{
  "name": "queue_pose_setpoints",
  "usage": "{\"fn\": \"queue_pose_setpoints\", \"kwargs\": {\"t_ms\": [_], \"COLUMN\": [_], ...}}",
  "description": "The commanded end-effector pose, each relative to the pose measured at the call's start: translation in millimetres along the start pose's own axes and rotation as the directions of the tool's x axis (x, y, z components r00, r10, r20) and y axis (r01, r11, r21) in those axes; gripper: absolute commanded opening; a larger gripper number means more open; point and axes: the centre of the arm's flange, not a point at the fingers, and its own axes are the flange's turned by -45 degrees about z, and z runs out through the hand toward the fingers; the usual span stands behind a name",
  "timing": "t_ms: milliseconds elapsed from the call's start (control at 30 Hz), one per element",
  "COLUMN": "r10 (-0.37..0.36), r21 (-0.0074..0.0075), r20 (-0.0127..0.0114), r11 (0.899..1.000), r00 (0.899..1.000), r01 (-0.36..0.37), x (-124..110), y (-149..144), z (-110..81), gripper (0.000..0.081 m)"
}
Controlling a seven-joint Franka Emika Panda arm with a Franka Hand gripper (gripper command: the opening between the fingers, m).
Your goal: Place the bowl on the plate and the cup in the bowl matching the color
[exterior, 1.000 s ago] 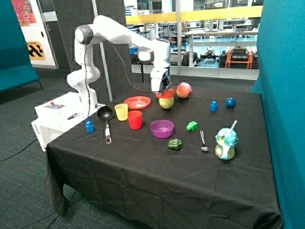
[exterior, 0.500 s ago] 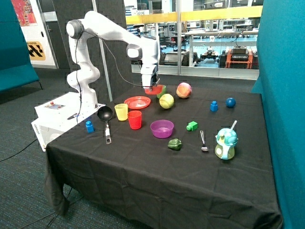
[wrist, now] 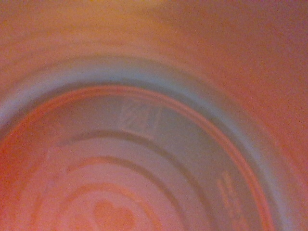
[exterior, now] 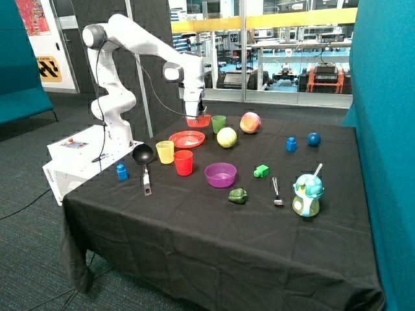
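My gripper (exterior: 196, 115) is shut on the red-orange bowl (exterior: 198, 120) and holds it in the air just above the far edge of the red plate (exterior: 187, 138). The bowl's inside (wrist: 144, 168) fills the whole wrist view, so my fingers do not show there. The red cup (exterior: 183, 162) stands upright on the black cloth in front of the plate, next to a yellow cup (exterior: 165, 151).
A green cup (exterior: 218, 124), a yellow-green ball (exterior: 227, 137) and a peach-coloured ball (exterior: 250, 122) sit beside the plate. A purple bowl (exterior: 220, 174), a black ladle (exterior: 143, 159), blue and green small toys, a fork (exterior: 277, 192) and a sippy cup (exterior: 307, 195) lie nearer the front.
My gripper has carried the red-orange bowl from above the yellow-green ball toward the red plate. It now hangs over the plate's far edge. The green cup has come into sight.
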Motion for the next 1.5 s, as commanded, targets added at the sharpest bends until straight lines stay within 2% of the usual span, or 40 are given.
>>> {"fn": "queue_pose_setpoints", "kwargs": {"t_ms": [0, 433, 767, 1067, 1467], "r10": [-0.045, -0.027, -0.010, 0.031, 0.033], "r21": [0.0100, 0.0100, 0.0101, 0.0102, 0.0102], "r20": [-0.0036, -0.0034, -0.0033, -0.0028, -0.0028], "r11": [0.999, 1.000, 1.000, 0.999, 0.999], "r00": [0.999, 1.000, 1.000, 1.000, 0.999], "r01": [0.045, 0.027, 0.010, -0.031, -0.032], "x": [-24.3, -55.3, -62.4, -58.9, -64.8], "y": [-36.5, -55.4, -54.1, -44.9, -43.8], "z": [13.4, 51.8, 63.7, 72.7, 82.0], "gripper": [0.0000, 0.0000, 0.0000, 0.0000, 0.0000]}}
